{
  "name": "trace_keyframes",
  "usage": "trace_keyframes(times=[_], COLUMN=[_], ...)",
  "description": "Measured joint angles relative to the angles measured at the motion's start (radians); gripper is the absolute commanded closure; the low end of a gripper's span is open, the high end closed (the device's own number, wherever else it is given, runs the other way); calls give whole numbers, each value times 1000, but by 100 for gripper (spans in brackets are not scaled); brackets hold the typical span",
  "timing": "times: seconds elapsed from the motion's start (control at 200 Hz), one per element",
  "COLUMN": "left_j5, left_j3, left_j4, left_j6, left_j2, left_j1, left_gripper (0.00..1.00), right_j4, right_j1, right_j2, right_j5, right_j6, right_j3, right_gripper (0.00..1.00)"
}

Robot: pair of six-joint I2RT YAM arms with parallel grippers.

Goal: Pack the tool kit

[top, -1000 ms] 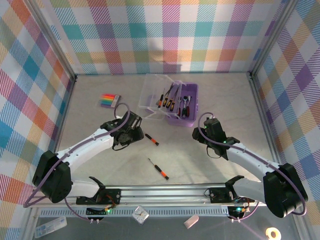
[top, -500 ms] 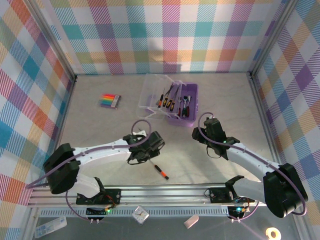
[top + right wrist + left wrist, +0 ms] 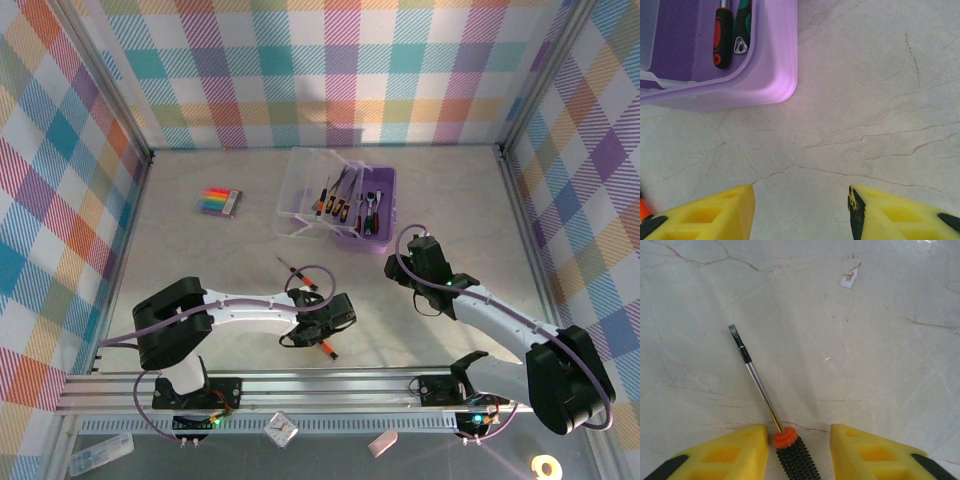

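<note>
Left gripper [image 3: 799,437]: has swung within the last second from the far screwdriver [image 3: 292,268] to the near screwdriver [image 3: 785,438]. Its fingers are spread, straddling the black handle without clamping; a pick-up looks imminent.
Purple box [image 3: 345,243]: rear centre, lid open, tools inside.
Right gripper [image 3: 800,210]: unmoved near the box corner, fingers apart, empty.
Surface: pale veined table [image 3: 200,260].
Room: pastel checked walls [image 3: 330,70].
</note>
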Motion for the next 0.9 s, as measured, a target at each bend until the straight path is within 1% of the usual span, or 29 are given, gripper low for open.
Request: trace_keyframes(times=[0.1,0.305,0.475,0.57,0.67,0.9], left_j5=[-5,-23,-31,-57,-90,-157], left_j3=[2,-3,-40,-65,-72,-67], left_j4=[-17,-29,5,10,-19,-92], left_j6=[-14,-21,1,24,47,115], left_j2=[0,-2,-36,-60,-87,-178], left_j1=[0,0,16,43,76,105], left_gripper=[77,84,90,91,91,91], right_j4=[0,-8,-11,-14,-15,-14], right_j1=[0,0,0,0,0,0], right_j2=[1,-5,-5,-11,-23,-28], right_j5=[0,11,15,15,16,15], right_j6=[0,0,0,0,0,0], right_j3=[1,1,1,1,1,1], right_gripper=[47,47,47,47,47,47])
